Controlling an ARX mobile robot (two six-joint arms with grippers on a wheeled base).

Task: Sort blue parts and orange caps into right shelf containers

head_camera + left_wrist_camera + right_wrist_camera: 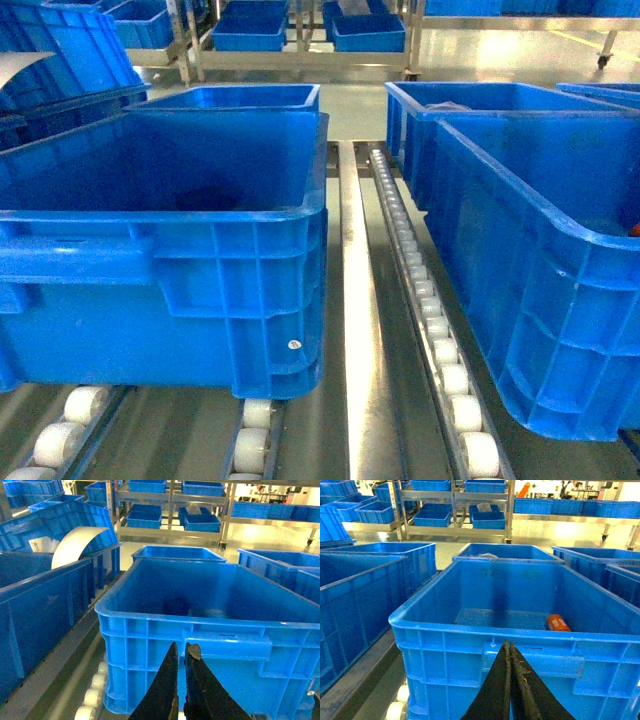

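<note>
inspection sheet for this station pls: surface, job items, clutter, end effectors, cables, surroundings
Surface: roller conveyor, metal rails between lanes.
Job's things: left crate and right crate on the rollers; orange cap lying inside right crate; dark blue part lying inside left crate.
Clutter: white curved sheet in the tilted bin at far left.
End effectors: left end effector nearly shut, empty; right end effector shut, empty.
Cables: nothing seen.
Surroundings: metal shelves holding more blue bins, shiny floor.

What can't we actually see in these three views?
- Head: floor of the left crate, hidden by its near wall; neither gripper shows.
- Head: orange item in the right crate, cut by the frame edge.
- Right wrist: orange cap, partly hidden behind the rim.
- Left wrist: dark blue part inside the crate, too dim to see clearly.
</note>
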